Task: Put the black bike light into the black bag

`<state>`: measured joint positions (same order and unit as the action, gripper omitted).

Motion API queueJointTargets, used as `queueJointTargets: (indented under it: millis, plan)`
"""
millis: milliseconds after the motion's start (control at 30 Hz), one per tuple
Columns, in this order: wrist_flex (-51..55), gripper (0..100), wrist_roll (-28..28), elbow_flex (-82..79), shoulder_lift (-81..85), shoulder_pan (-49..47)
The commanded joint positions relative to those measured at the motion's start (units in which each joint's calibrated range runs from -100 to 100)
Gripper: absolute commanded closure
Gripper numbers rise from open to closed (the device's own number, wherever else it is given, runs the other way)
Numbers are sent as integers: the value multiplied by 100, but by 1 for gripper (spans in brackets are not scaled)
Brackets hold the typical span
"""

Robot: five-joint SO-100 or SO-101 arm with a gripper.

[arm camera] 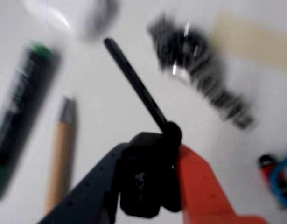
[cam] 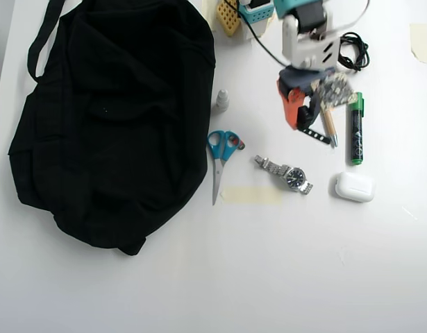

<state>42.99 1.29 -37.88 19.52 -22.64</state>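
the black bike light (arm camera: 150, 186) sits clamped in my pincer (arm camera: 169, 179), pressed between the dark finger and the orange finger, its thin strap tail pointing away up the wrist view. in the overhead view my pincer (cam: 307, 114) hangs above the white table (cam: 324, 263), with a wristwatch (cam: 286, 173) just below it and a green-capped marker (cam: 355, 128) to its right. the black bag (cam: 109, 118) lies well apart to its left, with blue-handled scissors (cam: 221, 158) between them.

The gripper (arm camera: 158, 154) clamps the black bike light (arm camera: 148, 184) between its dark and orange fingers. In the overhead view, the arm (cam: 309, 41) reaches down from the top edge.
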Motion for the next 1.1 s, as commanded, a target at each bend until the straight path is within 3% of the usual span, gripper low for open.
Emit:
queueJointTargets:
  millis: [0,167,400,667,1067]
  plan:
    - [1170,98,23,913,1102,35]
    - [1859,98,33,1363,1924,566]
    - [1851,98,196,1372,2032,2287]
    - [1067,98,458,958,2023,3566]
    - [-1345,98,411,-1423,2023,5234]
